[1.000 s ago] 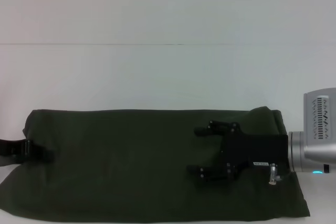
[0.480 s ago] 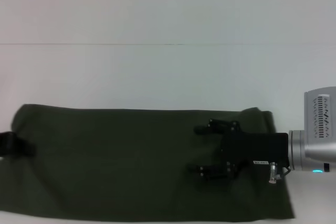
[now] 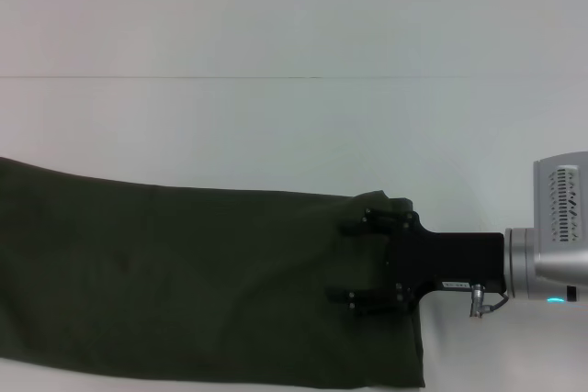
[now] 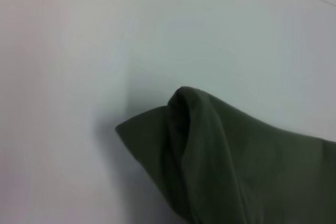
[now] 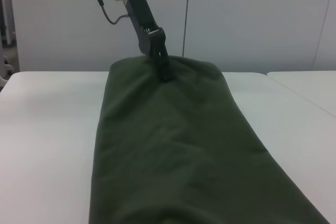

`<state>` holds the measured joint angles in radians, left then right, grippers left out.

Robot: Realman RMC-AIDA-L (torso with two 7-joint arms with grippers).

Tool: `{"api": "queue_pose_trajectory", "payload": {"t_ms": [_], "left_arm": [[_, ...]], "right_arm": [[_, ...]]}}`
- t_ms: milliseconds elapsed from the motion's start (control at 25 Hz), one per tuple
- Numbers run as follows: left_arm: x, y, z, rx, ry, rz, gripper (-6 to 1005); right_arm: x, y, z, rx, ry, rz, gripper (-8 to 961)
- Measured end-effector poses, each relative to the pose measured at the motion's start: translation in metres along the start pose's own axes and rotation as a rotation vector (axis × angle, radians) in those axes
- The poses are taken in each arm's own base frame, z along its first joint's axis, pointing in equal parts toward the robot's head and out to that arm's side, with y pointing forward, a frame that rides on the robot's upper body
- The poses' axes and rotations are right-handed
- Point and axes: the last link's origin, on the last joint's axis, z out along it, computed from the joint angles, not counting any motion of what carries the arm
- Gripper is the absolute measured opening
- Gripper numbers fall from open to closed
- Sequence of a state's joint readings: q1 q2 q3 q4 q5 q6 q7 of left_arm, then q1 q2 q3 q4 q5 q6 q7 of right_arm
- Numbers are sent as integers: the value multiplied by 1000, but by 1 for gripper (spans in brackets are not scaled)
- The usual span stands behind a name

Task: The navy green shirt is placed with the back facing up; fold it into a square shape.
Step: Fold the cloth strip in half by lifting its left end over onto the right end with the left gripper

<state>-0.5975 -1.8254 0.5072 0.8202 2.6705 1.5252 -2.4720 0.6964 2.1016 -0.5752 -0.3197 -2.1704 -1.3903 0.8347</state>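
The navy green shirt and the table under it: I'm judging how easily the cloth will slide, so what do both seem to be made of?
The navy green shirt looks like soft matte woven or knit cloth, probably cotton: it shows no shine and bunches into rounded folds at its end. The table looks like a smooth, hard, pale laminate or painted board with a faint sheen; which one cannot be told.

Light is even and diffuse — the white tabletop (image 3: 276,126) looks pale and washed, with no glare. The dark shirt (image 3: 184,291) reads nearly black in the head view, its folds hard to make out. The left wrist view is soft — a faint shadow lies beside the cloth.
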Motion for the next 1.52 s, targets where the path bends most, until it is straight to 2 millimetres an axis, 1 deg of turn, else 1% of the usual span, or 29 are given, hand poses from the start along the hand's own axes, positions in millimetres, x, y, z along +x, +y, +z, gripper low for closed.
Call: {"api": "queue_pose_trajectory", "payload": {"t_ms": [40, 120, 240, 400, 480, 560, 640, 760, 800, 840, 920, 1040, 1080, 1200, 1360, 1520], "left_arm": [[3, 6, -3, -12, -10, -5, 143], [5, 9, -5, -20, -16, -13, 143], [11, 24, -14, -55, -44, -47, 143], [21, 55, -27, -123, -84, -56, 142], [24, 74, -29, -174, -102, -53, 141], [25, 93, -26, -247, -128, -60, 140], [23, 110, -20, -319, -149, -81, 139], [16, 131, 2, -442, -173, -133, 138], [12, 138, 13, -489, -171, -156, 138], [10, 141, 18, -508, -175, -166, 137], [-3, 149, 45, -593, -176, -236, 136], [-24, 159, 76, -688, -185, -312, 136], [-24, 159, 76, -688, -185, -312, 136], [-39, 164, 94, -752, -150, -368, 137], [-47, 165, 103, -776, -113, -410, 137], [-55, 170, 111, -797, -105, -423, 137]], "right_arm": [[0, 0, 0, 0, 0, -1, 906], [0, 0, 0, 0, 0, -2, 906], [1, 0, 0, 2, 1, -1, 906], [0, -1, -1, 18, -7, -6, 906], [0, -2, 0, 25, -13, -11, 906], [0, -1, 0, 31, -19, -13, 906], [0, -1, 0, 34, -23, -14, 906], [1, 1, 1, 36, -28, -18, 906], [2, 1, 1, 36, -28, -16, 906], [3, 2, 1, 38, -26, -15, 906], [3, 2, 2, 38, -27, -16, 906], [4, 3, 2, 42, -27, -17, 906], [4, 3, 2, 42, -27, -17, 906], [4, 2, 1, 49, -30, -15, 906], [5, 2, 1, 54, -32, -10, 905], [7, 3, -1, 59, -29, -5, 905]]}}
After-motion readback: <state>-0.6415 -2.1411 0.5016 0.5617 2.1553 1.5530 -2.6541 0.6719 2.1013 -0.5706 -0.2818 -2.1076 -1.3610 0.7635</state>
